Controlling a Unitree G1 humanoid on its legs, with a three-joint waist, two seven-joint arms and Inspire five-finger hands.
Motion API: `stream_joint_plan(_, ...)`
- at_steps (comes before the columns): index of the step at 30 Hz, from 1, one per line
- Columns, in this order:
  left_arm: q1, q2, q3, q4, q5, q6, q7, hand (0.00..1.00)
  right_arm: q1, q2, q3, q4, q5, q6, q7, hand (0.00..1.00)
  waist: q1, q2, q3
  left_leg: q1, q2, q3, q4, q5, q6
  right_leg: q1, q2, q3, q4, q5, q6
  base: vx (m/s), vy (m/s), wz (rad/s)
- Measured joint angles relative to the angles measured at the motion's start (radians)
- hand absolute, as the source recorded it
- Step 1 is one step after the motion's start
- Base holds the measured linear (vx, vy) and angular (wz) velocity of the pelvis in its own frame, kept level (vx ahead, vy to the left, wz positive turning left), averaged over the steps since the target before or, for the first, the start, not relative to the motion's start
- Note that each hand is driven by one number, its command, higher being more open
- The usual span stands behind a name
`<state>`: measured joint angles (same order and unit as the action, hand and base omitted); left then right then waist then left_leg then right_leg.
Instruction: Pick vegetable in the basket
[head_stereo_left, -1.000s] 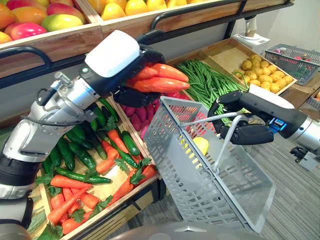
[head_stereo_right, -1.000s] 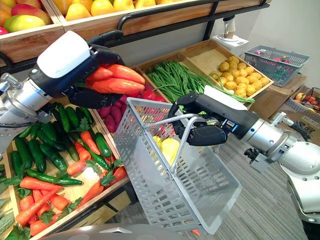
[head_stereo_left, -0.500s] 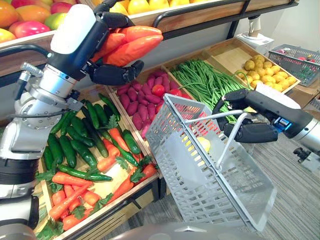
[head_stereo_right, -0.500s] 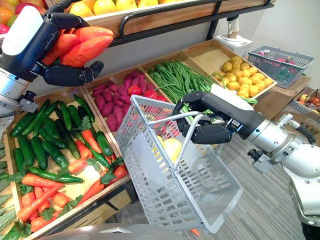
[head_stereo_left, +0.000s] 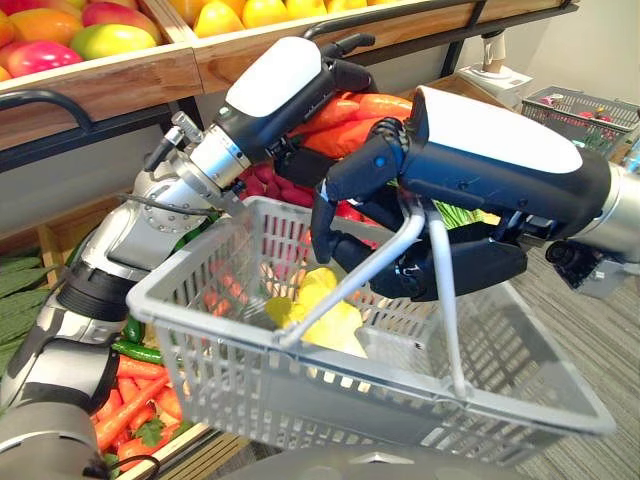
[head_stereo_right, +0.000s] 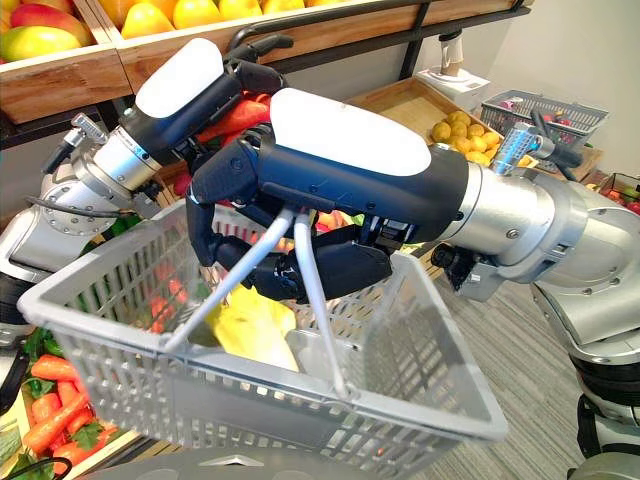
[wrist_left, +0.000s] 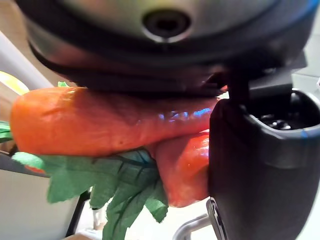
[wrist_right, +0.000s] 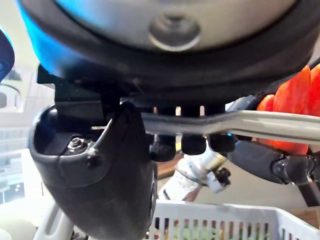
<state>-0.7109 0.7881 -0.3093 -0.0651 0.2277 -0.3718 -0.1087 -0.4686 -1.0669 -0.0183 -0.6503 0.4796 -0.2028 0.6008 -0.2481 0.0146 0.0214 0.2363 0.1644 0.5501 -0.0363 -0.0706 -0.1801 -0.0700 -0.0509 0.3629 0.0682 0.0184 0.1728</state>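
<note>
A: The basket (head_stereo_left: 300, 395) was held nearest, with a yellow item (head_stereo_left: 320, 310) lying inside. Its handles (head_stereo_left: 447, 310) were gripped by the curled right hand (head_stereo_left: 430, 200).
B: And the carrots (wrist_left: 100, 120)?
A: They were clamped in the left hand (head_stereo_left: 290, 85), about over the far rim and not yet dropped. The delivery step was judged in hand. Lowering them inside and letting go was judged needed next.

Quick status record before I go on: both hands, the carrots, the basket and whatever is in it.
left hand: shut on the carrots, raised over the far side of the basket
carrots: orange with green leaves, not yet in the basket
right hand: shut on the basket handles, carrying the basket
basket: grey plastic with lattice walls, both handles up
contents: one yellow item, kind unclear
</note>
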Motion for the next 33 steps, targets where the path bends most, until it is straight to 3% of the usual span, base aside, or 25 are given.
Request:
stream_joint_plan(12,-0.033,0.003,-0.021,0.02,-0.028,0.0,-0.021,0.0,0.13,0.022,0.045,0.005,-0.063,0.012,-0.002,0.0,0.019,0.015,0.007,-0.006,-0.005,-0.044,-0.002,0.006,0.006,0.019,-0.017,-0.038,-0.006,0.0,0.0,-0.02,-0.037,0.1)
stream_joint_plan(20,-0.028,0.015,-0.021,0.008,-0.027,0.003,-0.028,0.0,0.184,0.132,0.044,0.008,-0.164,0.015,-0.021,0.0,0.029,0.03,0.013,-0.016,-0.004,-0.069,-0.004,0.016,0.01,0.023,-0.022,-0.06,-0.007,0.0,0.0,-0.03,-0.035,0.09)
stream_joint_plan(28,0.063,0.116,0.01,-0.146,-0.038,0.025,-0.069,0.0,0.285,0.206,0.042,0.009,-0.309,-0.005,-0.042,0.0,0.038,0.037,0.015,-0.012,-0.002,-0.079,-0.005,0.021,0.011,0.037,-0.024,-0.074,-0.01,-0.001,0.0,-0.02,-0.023,0.05)
stream_joint_plan(33,0.138,0.158,0.071,-0.224,-0.105,0.036,-0.105,0.0,0.309,0.209,0.038,0.009,-0.318,-0.001,-0.042,0.0,0.053,0.037,0.015,-0.014,0.0,-0.083,-0.005,0.023,0.01,0.038,-0.024,-0.078,-0.012,-0.001,0.0,-0.01,-0.008,0.02)
